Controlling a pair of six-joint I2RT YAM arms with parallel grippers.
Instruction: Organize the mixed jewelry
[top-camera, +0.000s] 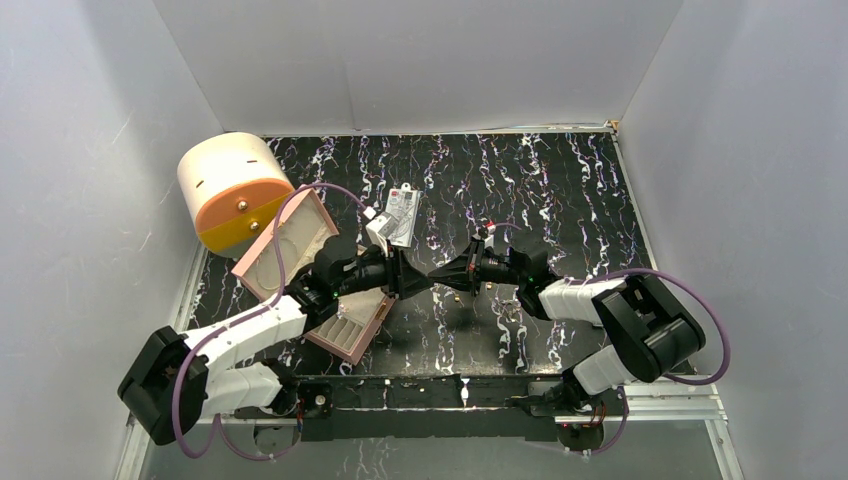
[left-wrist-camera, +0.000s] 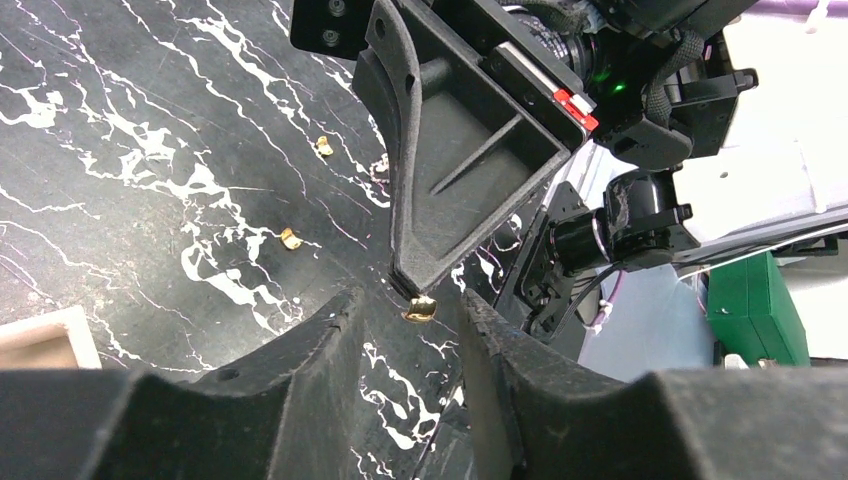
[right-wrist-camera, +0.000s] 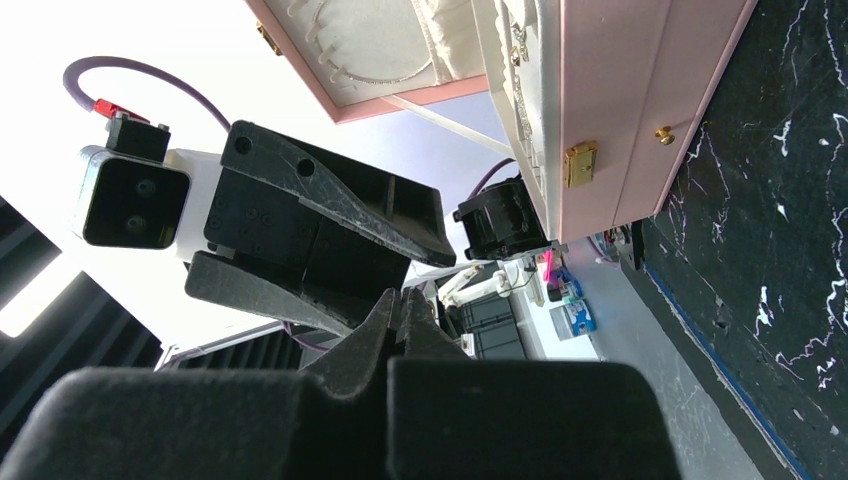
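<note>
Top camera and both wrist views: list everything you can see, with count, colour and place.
table: one, black with white veining, under everything
round container: one, cream with an orange end, far left corner
jewelry box: one, pink, open, left of centre
clear packet with white card: one, just beyond the arms' meeting point
gold studs: three in the left wrist view, two on the table, one at the right fingers' tip
arms: two, black and white, meeting mid-table
left fingers: black, apart, either side of that stud
right fingers: black, shut
</note>
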